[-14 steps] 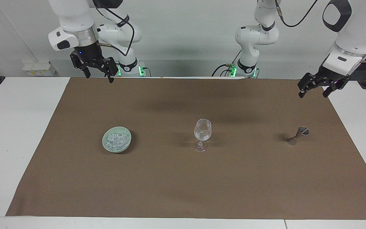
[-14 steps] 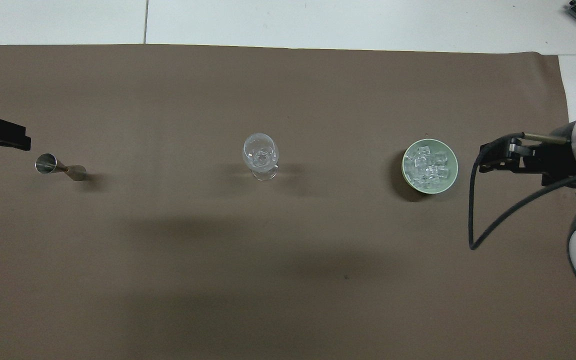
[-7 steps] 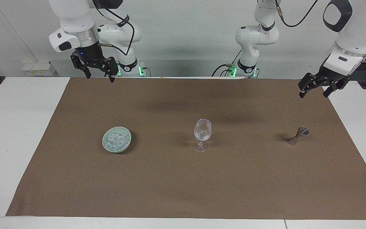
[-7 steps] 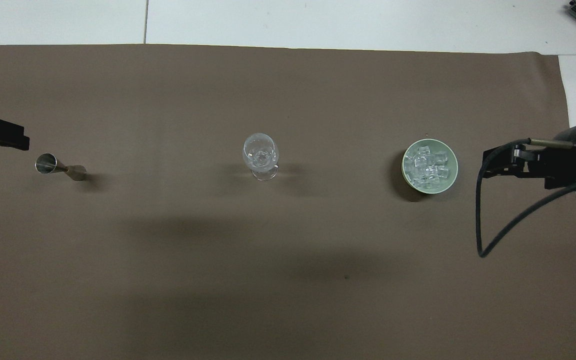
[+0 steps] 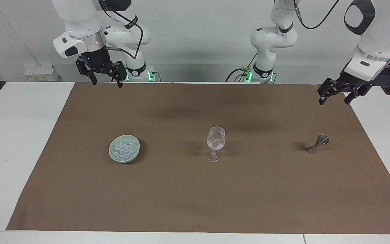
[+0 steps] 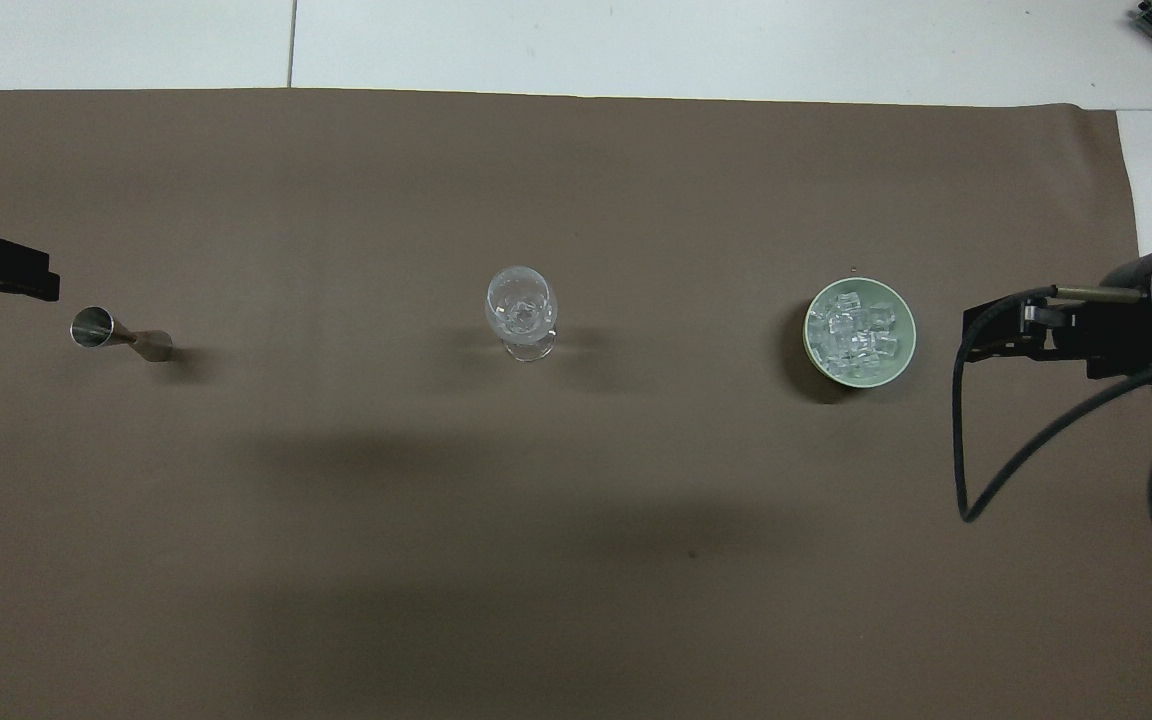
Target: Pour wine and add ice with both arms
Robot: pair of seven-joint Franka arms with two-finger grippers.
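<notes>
Starting at the right arm's end of the tabletop (image 5: 19, 135): right pincer (image 5: 106, 82) up in the air, fingers spread wide, holding nothing, over the strip of brown mat (image 5: 181, 196) between the green bowl (image 5: 110, 149) and that short edge. Straight down and a little toward the tabletop's middle from it, the bowl itself, heaped with the ice (image 5: 124, 147), small clear cubes lying every way, no long axis to line up with. Clearly the right arm's job by nearness; calls for a near-vertical drop onto one cube at the top of the heap. Next, about midway between the two short edges, the wine glass (image 5: 216, 139), upright on its foot, well apart from the bowl; cannot tell whether anything is in it yet. Then, toward the left arm's end and in line with bowl and glass, a small metal jigger (image 5: 318, 144), standing on one cup, long axis apparently vertical, so a sideways grip round the narrow waist looks fitting. Last, left pincer (image 5: 333, 98) raised over the mat's border at that short edge, likewise wide open and empty, with the jigger below it and slightly toward the middle; by far the nearer arm for the pour.
</notes>
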